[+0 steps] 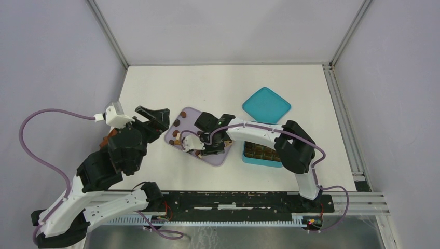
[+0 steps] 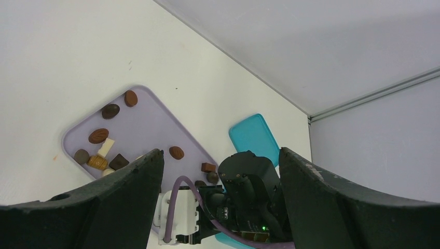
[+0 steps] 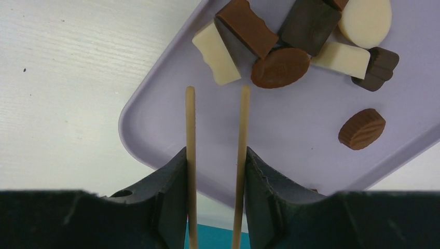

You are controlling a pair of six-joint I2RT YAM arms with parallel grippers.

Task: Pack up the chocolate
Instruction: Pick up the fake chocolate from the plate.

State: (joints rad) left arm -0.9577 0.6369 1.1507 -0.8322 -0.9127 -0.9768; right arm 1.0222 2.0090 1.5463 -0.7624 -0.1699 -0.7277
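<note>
Chocolate [image 3: 280,67] pcs, dark, mid-brown & cream, lie mostly on a lavender tray [image 3: 290,135] in the middle of the desk [image 1: 218,83]. A brown insert w/ rows of empty compartments sits inside the teal box [image 1: 249,160] just right of the tray, partly hidden by the R arm. The teal lid [image 1: 266,105] lies flat on the desk behind the box.

R gripper [image 3: 218,89] hangs low over the tray's near corner. Its thin tan fingers [image 3: 190,135] are apart w/ only bare tray between them, nothing grasped. The tips point at a tight cluster: cream bar, mid-brown slab, dark block, brown oval, cream oval, small dark pc. The tips stop just short of the cream bar & brown oval; can't tell if they touch. A ribbed brown oval lies apart, to the right of the cluster.

L gripper [image 2: 219,154] is left of the tray, off it, spread wide & empty, facing the tray. From its cam, loose pcs are scattered at the tray's other end: brown ovals, a cream bar, a dark square.
</note>
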